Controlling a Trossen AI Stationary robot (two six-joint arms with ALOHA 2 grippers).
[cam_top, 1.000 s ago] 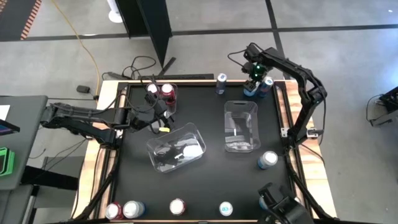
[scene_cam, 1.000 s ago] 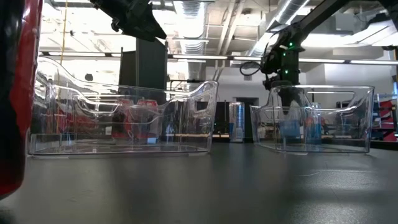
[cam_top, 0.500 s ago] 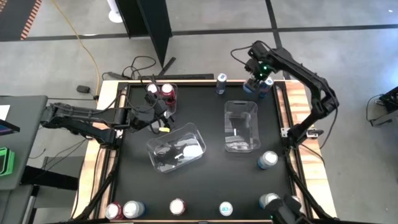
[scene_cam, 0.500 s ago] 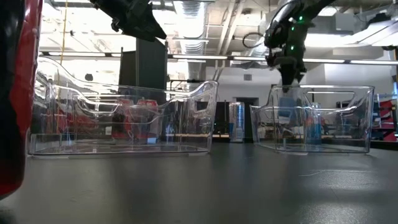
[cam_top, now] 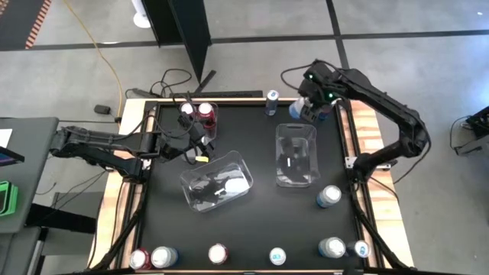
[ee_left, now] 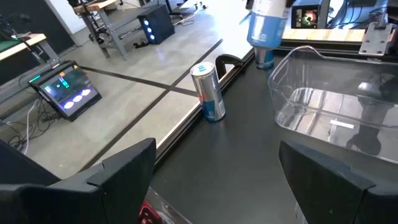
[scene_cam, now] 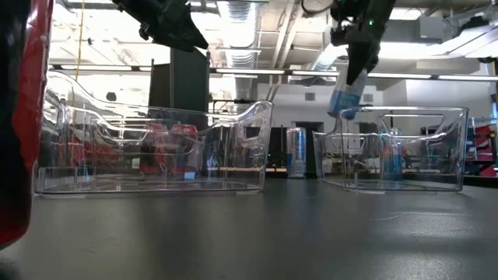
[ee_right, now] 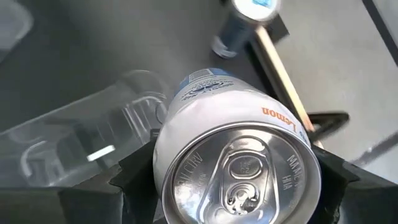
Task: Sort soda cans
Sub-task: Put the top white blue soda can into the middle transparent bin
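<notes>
Right gripper (scene_cam: 348, 78) jaws clamp silver-white can (scene_cam: 345, 95), lifted off surface (cam_top: 260, 229), long axis slightly tilted, just beyond far rim of right bin (cam_top: 296, 156). Bin lies below, nearer. Left gripper (cam_top: 200, 141) jaws open, empty, over left bin (cam_top: 218, 182).

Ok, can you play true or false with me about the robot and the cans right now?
1. The right gripper holds a white and light blue can up in the air. True.
2. The left gripper holds a red can. False: it holds nothing and its fingers are open.
3. The clear bin under the lifted can is full of cans. False: no cans lie in it.
4. A slim blue can stands upright near the table's edge. True.
</notes>
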